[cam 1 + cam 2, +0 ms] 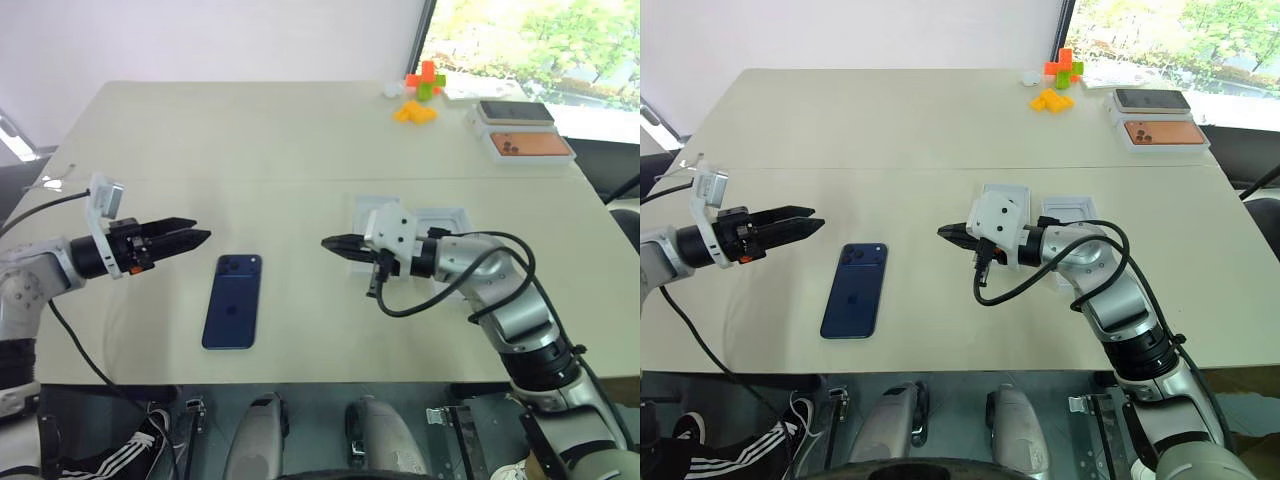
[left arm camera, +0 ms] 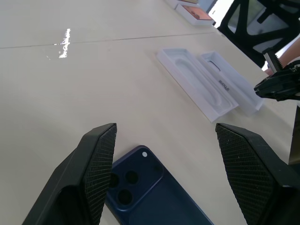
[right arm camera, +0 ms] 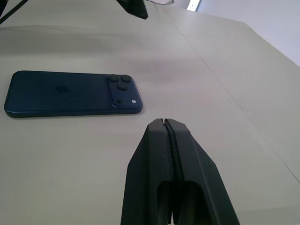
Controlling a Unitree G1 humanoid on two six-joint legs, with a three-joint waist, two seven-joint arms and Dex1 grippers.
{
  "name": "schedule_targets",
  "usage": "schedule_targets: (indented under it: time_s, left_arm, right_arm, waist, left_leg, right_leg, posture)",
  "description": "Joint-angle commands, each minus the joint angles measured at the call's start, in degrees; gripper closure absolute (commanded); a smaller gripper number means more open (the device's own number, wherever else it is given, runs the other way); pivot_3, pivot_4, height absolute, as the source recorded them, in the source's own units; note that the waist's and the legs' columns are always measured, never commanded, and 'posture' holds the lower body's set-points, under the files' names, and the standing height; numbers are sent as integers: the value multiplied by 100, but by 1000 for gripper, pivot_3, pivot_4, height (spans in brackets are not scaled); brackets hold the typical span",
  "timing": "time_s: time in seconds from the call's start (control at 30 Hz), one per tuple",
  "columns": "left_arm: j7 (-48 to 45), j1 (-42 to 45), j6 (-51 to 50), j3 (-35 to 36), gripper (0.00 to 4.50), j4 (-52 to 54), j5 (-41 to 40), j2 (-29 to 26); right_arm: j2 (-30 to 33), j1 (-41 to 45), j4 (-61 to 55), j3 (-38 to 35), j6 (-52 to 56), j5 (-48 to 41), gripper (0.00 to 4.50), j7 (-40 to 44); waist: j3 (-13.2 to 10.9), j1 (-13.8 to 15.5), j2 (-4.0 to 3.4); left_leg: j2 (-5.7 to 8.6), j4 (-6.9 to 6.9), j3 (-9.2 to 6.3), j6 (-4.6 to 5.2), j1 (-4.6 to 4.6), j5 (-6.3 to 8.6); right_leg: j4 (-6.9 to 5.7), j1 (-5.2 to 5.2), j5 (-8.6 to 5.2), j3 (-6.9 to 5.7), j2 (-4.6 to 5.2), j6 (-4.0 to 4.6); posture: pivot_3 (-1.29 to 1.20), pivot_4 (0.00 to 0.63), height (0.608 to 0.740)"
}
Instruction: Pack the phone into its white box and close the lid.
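Phone [image 1: 232,300] lies flat between grippers; left gripper [image 1: 196,237] spread, empty; right gripper [image 1: 332,243] clenched, empty. Two white trays [image 2: 206,89] behind right gripper; two boxed phones [image 1: 522,129] at 1 o'clock.

Big cream desk [image 1: 270,140] is taking up most of the space, with a thin seam running across it. A plain white wall [image 1: 200,40] is sitting behind the far edge. Over on the far right a window [image 1: 530,40] is letting in daylight, with green trees showing outside, and the glare is bouncing off the desktop. Something dark that looks like a black chair [image 2: 253,23] is standing off the desk's right side.
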State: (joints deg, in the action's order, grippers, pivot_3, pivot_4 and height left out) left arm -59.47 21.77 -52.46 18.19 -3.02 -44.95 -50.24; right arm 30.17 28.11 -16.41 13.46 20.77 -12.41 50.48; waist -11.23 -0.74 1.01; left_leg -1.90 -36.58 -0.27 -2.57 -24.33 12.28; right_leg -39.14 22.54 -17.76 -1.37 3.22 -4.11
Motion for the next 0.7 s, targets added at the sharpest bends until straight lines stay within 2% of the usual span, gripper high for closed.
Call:
schedule_targets:
  time_s: [0.03,0.2,0.3,0.47,0.63,0.7]
  left_arm:
    - [42,70,-115,143,947,-57,8,-213]
    - [-160,-298,-733,123,947,-283,40,-840]
    - [-192,-323,-1516,375,947,-380,-476,-867]
    - [-121,-782,-1464,217,947,-335,-115,-1076]
    - [14,-980,-1810,282,947,275,-347,-1022]
    - [87,-1064,-1892,307,391,448,-395,-959]
  right_arm:
    - [-121,97,-55,111,-253,175,4455,-87]
    - [-464,133,265,559,-599,669,4455,-314]
    - [-574,37,415,805,-882,903,4455,-302]
    - [-622,24,661,1130,-1235,1157,4455,-164]
    - [-932,-2,703,1190,-1156,1158,4455,-264]
    - [-976,-2,792,1143,-1160,1178,4500,-269]
  waist:
    - [0,-6,0]
    - [1,-50,2]
    - [0,-11,5]
    - [3,-11,12]
    - [2,-7,13]
    - [2,-8,12]
  left_leg:
    - [0,0,0,0,0,0]
    - [-4,6,1,0,2,0]
    - [-5,16,5,0,2,0]
    - [-5,17,10,-1,-1,-1]
    - [-7,15,7,-5,1,-4]
    - [-10,16,5,-7,0,-5]
  right_leg:
    - [0,0,0,0,0,0]
    - [-1,10,3,7,-13,5]
    - [-1,18,3,16,-14,6]
    - [-1,20,3,20,-3,5]
    - [-1,19,3,27,-2,7]
    - [-1,19,3,27,-2,8]
  posture:
    - [0,150,739]
    - [0,150,739]
    - [0,150,739]
    - [0,150,739]
    - [0,150,739]
    - [0,150,739]
